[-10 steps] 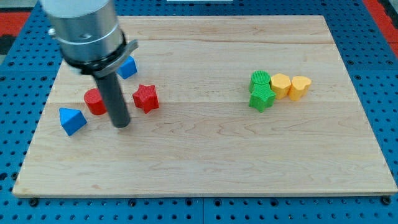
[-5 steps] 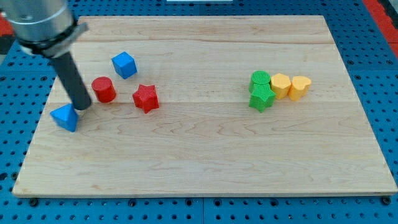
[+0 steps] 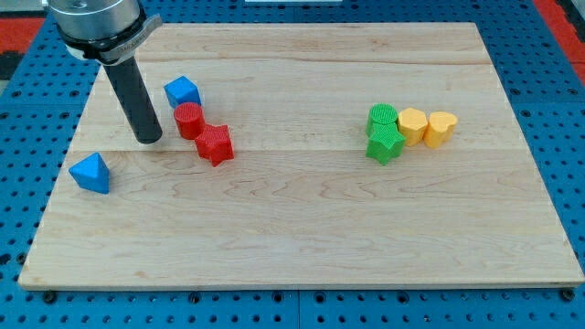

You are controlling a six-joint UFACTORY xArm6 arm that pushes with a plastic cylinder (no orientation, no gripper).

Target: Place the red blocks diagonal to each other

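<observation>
Red cyl (image 3: 189, 120) & red star (image 3: 215, 143); 2 blue blocks (image 3: 182, 91) (image 3: 90, 173); green pair (image 3: 384, 133); yellow pair (image 3: 427, 126). Board (image 3: 302, 238) pale wood grain; dark rod, my tip (image 3: 148, 139).

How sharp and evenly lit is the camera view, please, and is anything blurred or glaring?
Camera view: even, soft light, faint shadows only; the red star block and red cylinder are crisp, my tip is sharp to their left, and the wooden board shows no glare.

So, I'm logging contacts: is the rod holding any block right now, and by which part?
Nothing is held. My tip stands apart, to the view's left of the red cylinder, which sits against the red star block.
</observation>
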